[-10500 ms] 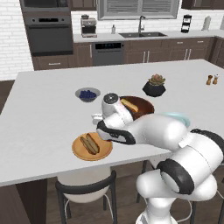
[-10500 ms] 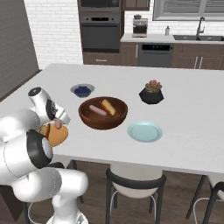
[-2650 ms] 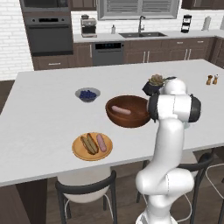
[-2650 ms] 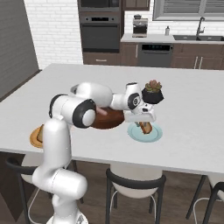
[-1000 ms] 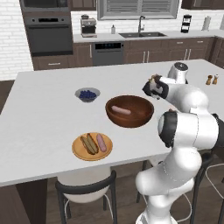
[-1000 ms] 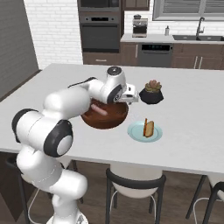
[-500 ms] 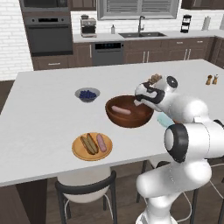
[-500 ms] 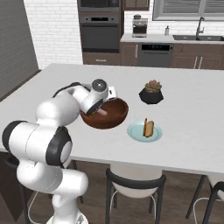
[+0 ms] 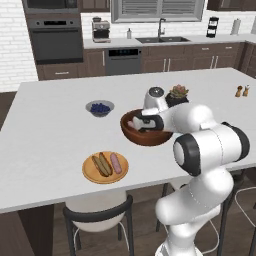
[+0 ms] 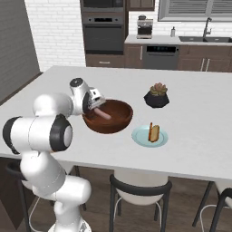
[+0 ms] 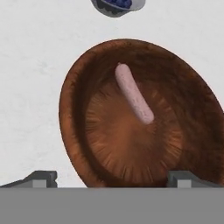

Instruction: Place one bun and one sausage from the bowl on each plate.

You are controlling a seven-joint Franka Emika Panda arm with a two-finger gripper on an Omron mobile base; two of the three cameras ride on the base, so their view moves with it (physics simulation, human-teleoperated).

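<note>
— Claw (image 11: 111, 178) first: where is it, and how do the jaws stand?

— Spread wide, nothing between them. In the hand view one fingertip (image 11: 40, 178) rises at about 7 o'clock and the other at about 5 o'clock, straddling the near rim of the bowl (image 11: 68, 109). From the left base view the claw (image 9: 144, 123) hangs over that bowl (image 9: 131, 134).

— What lies inside?

— One sausage (image 11: 133, 93), lying slantwise on the inner slope, running from roughly 11 o'clock towards the middle. It touches no rim; bare wood lies all round it, with the most free floor toward 6 o'clock.

— And the plates?

— In the left base view the orange plate (image 9: 90, 171) sits at about 8 o'clock of the bowl, apart from it, close to the counter's near edge. It carries a bun (image 9: 102, 164) and a second sausage (image 9: 116, 163) side by side. In the right base view the blue plate (image 10: 139, 136) lies just beside the bowl (image 10: 122, 122) at about 4 o'clock, with a bun (image 10: 154, 132) on it.

— Anything crowding the bowl?

— A small blueberry bowl (image 9: 100, 108) at 10 o'clock and a potted plant (image 9: 178, 94) at 2 o'clock, both apart from it.
</note>
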